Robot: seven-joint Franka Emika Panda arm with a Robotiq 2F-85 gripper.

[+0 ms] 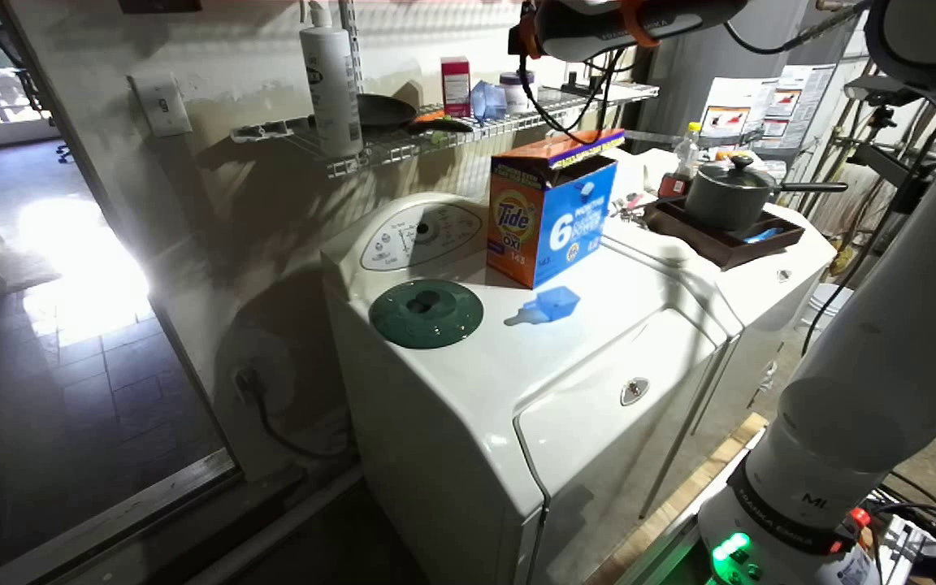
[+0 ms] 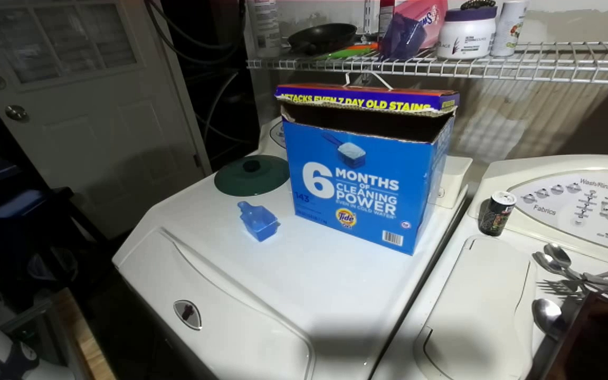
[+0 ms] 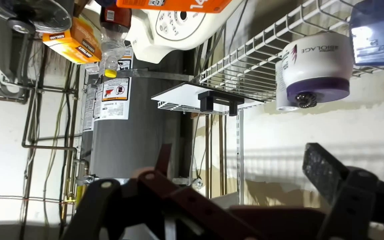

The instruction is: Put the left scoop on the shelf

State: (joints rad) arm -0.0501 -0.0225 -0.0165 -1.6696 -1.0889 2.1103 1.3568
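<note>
Gripper (image 3: 243, 163) spread, empty; measuring scoop (image 3: 377, 35) on wire shelf (image 2: 573, 58), probably the left one, near and lower; other scoop (image 2: 260, 224) well below on worktop (image 2: 304, 279); I'd lift clear.

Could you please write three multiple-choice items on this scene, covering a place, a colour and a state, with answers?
1. Where is the blue scoop beside the white tub?
A) on the floor
B) on the wire shelf
C) on the saucepan

2. What colour is the round lid on the white machine?
A) dark green
B) red
C) yellow

3. How is the hand?
A) shut on a scoop
B) shut, empty
C) open, empty

1: B, as both exterior views show it standing there.
2: A, as its top shows that colour in both exterior views.
3: C, as its fingers stand wide apart in the wrist view, with nothing held between them.
</note>
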